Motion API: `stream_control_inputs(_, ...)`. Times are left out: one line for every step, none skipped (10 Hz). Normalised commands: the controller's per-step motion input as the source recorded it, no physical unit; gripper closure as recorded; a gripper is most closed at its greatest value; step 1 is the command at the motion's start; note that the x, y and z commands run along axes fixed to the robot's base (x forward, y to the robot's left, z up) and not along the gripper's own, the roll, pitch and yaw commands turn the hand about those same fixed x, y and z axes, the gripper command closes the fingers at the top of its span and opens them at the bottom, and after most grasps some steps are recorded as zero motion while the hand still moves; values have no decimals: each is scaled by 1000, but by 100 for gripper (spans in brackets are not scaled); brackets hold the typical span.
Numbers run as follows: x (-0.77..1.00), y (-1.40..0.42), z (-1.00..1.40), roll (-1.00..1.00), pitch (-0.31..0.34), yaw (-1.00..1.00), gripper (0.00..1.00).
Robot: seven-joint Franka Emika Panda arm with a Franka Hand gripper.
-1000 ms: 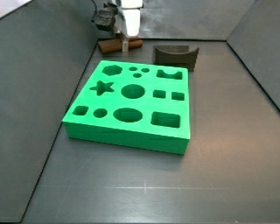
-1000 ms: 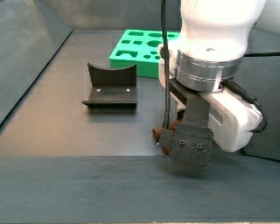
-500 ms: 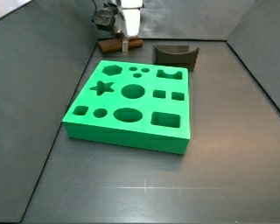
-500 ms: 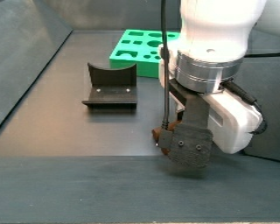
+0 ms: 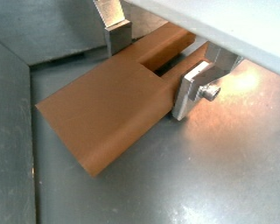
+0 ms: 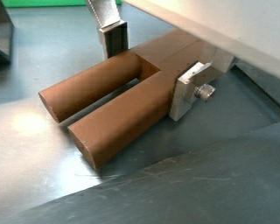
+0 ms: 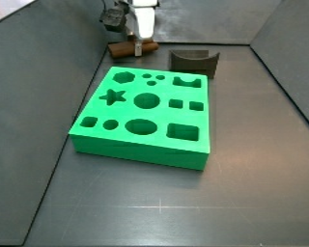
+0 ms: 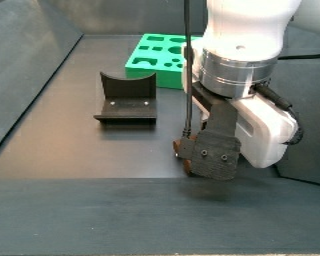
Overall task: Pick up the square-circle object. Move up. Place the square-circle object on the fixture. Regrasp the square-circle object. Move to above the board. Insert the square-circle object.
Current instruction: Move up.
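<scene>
The square-circle object, a brown peg with a square block end, shows in both wrist views [image 5: 113, 101] [image 6: 108, 109]. It is low at the far end of the floor in a side view [image 7: 123, 45] and only a sliver of it shows in a side view [image 8: 180, 151]. My gripper [image 5: 154, 64] [image 6: 152, 64] is shut on its block end, one silver finger [image 5: 116, 37] on each side. In a side view the gripper [image 7: 143, 34] stands over the peg, behind the green board [image 7: 144, 111]. The dark fixture [image 7: 193, 61] [image 8: 125, 97] stands beside the board's far edge.
Grey walls close in the floor on the left and at the back [image 7: 67, 48]. The board [image 8: 160, 52] lies beyond the fixture in a side view. The arm's white body [image 8: 243, 60] hides much of the floor there.
In a side view the arm and gripper have shifted slightly up. The board and fixture have not moved.
</scene>
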Motion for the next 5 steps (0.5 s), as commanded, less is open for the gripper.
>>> stream_control_inputs(0,0,833,0,0,0,100)
stream_control_inputs(23,-65,792,-9,12,-32,100)
stream_control_inputs(3,-55,736,-3,33,-30,100)
stream_control_inputs(-2,-13,559,22,90,-26,100)
stream_control_inputs(-4,3,446,35,122,-20,100)
